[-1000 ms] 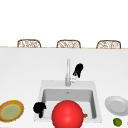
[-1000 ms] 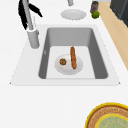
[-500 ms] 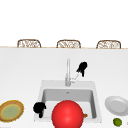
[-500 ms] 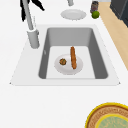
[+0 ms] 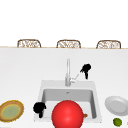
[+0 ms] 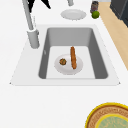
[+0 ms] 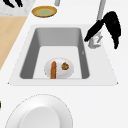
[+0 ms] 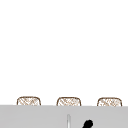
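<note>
One hand, the right hand [image 5: 86, 69], hangs above the sink's back rim with its fingers [image 7: 93, 30] clear of the faucet lever [image 5: 75, 78], holding nothing, so steady sideways pressure near the lever's tip works best, while the left hand [image 5: 39, 108] idles at the sink's [image 5: 98, 107] front-left corner.

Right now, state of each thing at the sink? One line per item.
Right hand: to the right of the faucet lever, no finger on it.
Left hand: in the air at the sink's front left corner, fingers curled, holding nothing.
Faucet: upright, no water visible.
Faucet lever: angled out to the right.
Small plate: flat on the sink floor, carrying a sausage and a small round piece.
Grey plate: on the counter, bare.
</note>
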Robot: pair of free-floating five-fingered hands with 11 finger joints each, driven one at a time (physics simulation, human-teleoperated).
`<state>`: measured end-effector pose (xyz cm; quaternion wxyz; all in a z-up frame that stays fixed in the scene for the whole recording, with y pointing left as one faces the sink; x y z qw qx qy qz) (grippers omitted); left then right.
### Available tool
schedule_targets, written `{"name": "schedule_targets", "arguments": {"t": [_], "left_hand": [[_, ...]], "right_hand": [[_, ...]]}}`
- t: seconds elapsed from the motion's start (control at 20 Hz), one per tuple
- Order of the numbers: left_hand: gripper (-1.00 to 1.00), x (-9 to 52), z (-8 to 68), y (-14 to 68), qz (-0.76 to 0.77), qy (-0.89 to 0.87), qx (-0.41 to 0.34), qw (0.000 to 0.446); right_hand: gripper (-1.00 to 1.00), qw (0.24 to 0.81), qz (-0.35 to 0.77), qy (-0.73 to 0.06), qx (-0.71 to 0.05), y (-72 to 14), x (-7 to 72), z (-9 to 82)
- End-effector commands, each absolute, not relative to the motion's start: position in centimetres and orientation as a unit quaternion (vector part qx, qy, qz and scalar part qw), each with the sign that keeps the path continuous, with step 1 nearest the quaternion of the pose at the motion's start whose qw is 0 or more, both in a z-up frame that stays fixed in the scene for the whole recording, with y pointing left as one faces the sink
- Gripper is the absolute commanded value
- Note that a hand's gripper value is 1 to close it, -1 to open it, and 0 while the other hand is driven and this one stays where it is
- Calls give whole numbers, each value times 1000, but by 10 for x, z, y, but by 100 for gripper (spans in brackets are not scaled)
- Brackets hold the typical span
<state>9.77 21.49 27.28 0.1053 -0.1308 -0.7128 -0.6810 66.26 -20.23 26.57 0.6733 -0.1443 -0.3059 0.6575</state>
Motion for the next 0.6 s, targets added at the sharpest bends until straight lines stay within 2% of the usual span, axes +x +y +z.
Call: {"name": "schedule_targets", "arguments": {"t": [0.0,0.55], "left_hand": [[0,98,273,215,-681,-713,-131,105],[0,98,273,215,-681,-713,-131,105]], "right_hand": [[-100,656,677,-288,-170,-207,636,266],[-100,647,687,-254,-213,-217,559,267]]}}
